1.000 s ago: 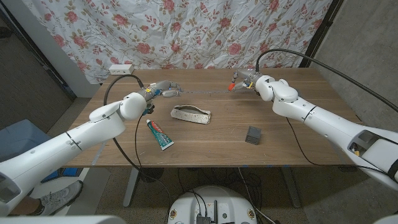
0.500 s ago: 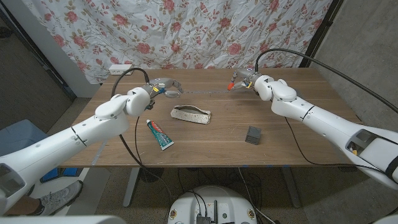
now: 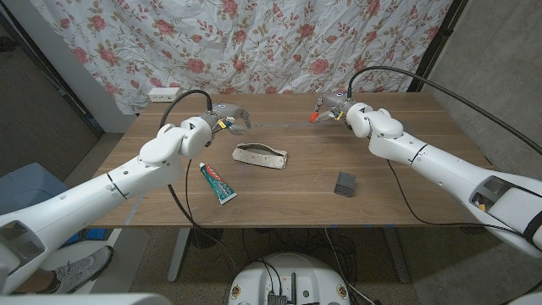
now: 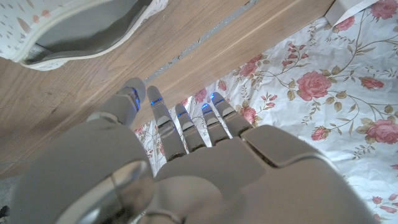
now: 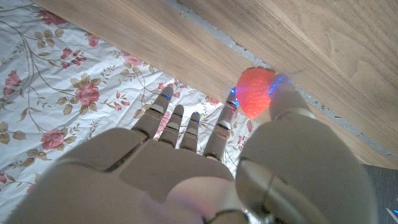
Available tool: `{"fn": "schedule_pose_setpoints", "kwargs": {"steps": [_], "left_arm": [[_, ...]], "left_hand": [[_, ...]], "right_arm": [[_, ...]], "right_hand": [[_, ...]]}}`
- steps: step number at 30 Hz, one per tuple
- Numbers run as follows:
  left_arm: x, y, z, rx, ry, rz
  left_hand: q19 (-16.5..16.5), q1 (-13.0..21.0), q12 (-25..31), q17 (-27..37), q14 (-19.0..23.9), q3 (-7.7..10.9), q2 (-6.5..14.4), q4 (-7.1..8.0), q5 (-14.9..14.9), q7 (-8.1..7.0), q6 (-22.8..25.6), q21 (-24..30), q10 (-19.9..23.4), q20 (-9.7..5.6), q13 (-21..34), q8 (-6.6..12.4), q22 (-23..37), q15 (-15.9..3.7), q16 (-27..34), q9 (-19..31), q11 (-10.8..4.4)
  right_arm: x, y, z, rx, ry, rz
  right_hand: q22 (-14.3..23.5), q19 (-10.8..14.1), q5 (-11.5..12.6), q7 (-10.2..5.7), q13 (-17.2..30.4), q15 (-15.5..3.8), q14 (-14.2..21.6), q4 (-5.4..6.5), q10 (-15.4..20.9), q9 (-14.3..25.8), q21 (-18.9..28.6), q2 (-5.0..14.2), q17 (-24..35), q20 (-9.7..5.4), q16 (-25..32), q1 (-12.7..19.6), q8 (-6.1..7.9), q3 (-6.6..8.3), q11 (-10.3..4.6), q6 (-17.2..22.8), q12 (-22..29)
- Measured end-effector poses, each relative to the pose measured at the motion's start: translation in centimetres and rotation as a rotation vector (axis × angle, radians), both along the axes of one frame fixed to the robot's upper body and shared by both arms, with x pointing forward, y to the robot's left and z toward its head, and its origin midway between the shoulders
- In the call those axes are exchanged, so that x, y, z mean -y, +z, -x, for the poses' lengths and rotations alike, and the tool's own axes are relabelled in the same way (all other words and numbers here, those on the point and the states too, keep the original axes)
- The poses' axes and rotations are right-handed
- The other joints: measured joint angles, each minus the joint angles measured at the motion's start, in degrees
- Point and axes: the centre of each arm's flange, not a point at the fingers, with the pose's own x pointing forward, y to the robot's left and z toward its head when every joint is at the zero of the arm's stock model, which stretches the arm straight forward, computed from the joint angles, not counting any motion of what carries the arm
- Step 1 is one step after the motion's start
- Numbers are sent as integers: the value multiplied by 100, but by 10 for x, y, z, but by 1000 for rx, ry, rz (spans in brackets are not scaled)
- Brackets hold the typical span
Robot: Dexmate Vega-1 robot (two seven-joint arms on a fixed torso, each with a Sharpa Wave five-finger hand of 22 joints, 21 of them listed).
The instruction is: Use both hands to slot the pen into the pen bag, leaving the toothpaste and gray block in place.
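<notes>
The task looks barely begun: the pen bag (image 3: 259,156) lies unheld near the middle of the desk (image 3: 398,191), and nothing is slotted into it. The right hand (image 3: 329,109) hangs over the far edge of the desk, right of centre, and pinches a small orange-red thing (image 5: 255,91) between thumb and a finger, its other fingers stretched out. This may be the pen's cap end, but no shaft is plain enough to tell. The left hand (image 3: 230,118) hovers just beyond the bag toward the far edge, fingers apart and holding nothing; in the left wrist view the bag (image 4: 74,28) lies close past the fingertips (image 4: 157,101), not touched. The right hand with its item is well apart from the bag, so carrying it over, steadying the bag and inserting all remain. The toothpaste (image 3: 218,182) near the front left and the gray block (image 3: 345,183) near the front right lie untouched.
</notes>
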Motion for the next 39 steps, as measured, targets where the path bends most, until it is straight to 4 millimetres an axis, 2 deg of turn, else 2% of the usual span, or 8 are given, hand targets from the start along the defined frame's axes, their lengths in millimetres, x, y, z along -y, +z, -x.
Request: {"fn": "schedule_pose_setpoints", "kwargs": {"steps": [16, 39], "left_arm": [[15, -13, -3, 30, 56, -94], [20, -38, -14, 48, 84, -128]], "left_hand": [[0, 167, 0, 0, 90, -94, -30, -1, 0, -37, 200, 0, 79, 0, 0, -13, 0, -12, 0, 0, -16], [52, 429, 0, 0, 356, -282, -52, 13, 0, -48, 580, 0, 294, -8, 0, -24, -1, -16, 0, -1, -7]], "right_arm": [[0, 2, 2, 13, 4, -6], [-4, 2, 6, 13, 2, 0]], "right_hand": [[0, 0, 0, 0, 0, 0, -1, 0, 0, 4, 0, 0, 28, 0, 0, 1, -2, 0, 0, -2, 0], [0, 0, -17, 0, 0, 1, -1, -14, -1, -24, -25, 61, 27, 0, 0, 15, 1, -36, 0, -3, -49]]}}
